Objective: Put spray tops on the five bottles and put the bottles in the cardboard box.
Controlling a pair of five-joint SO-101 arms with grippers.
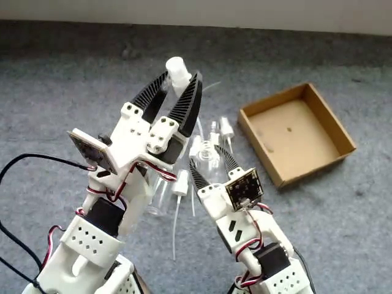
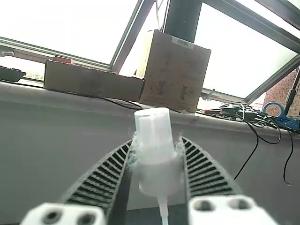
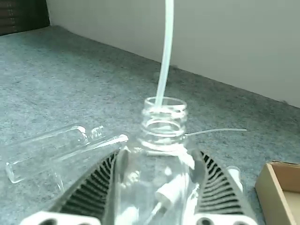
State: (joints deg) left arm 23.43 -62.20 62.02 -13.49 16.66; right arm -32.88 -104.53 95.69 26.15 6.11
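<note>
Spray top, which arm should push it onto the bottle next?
Left. The left jaws hold the spray top above the bottle, its tube already in the neck. The right jaws just steady the bottle.

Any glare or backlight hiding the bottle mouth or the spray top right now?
Left wrist view: windows behind blaze white, but the spray top sits against the grey wall, readable. Right wrist view: even light, highlights on the clear bottle, its mouth rim and the tube plain. High view: soft light, faint shadows on the carpet.
</note>
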